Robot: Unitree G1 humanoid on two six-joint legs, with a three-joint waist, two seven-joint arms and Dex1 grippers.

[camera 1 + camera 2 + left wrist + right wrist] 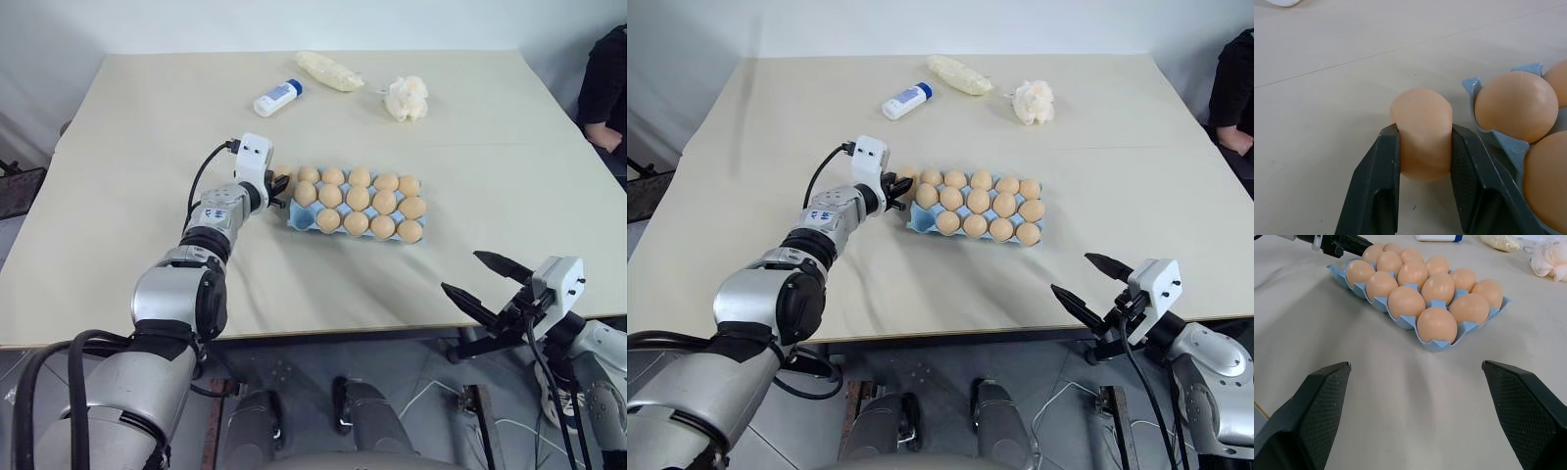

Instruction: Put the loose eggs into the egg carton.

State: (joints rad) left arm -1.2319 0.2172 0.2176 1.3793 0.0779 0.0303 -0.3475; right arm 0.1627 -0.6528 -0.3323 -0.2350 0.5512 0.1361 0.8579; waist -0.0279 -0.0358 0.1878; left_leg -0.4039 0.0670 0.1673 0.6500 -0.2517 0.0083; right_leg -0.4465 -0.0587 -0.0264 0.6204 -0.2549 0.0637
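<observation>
The left end effector [1422, 161] is clamped on a loose egg [1421, 132], its two black fingers [1376, 186] pressing the egg's flanks while the egg sits on the surface [127, 176]. The egg carton [294, 217] lies just beside this end effector on its right, the nearest blue corner almost touching the right finger. In the head views the carton looks nearly full, and I count about fourteen eggs in it; which cup is free I cannot tell from here.

What could go wrong: the grip sits low and toward the near end of a smooth oval, so the egg may squirt forward out of the fingers when it is lifted, or roll off across the surface. Too firm a squeeze could crack the shell. With the carton wall so close, a sideways move before lifting could knock the carton or the eggs already seated in it.

The left arm is stretched well forward over the surface, forearm nearly level, the end effector pointing ahead and slightly down.

Further right, the right end effector [488, 278] hangs near the surface's front edge, well apart from the carton, its fingers [1312, 406] spread wide and holding nothing, aimed diagonally toward the carton.
</observation>
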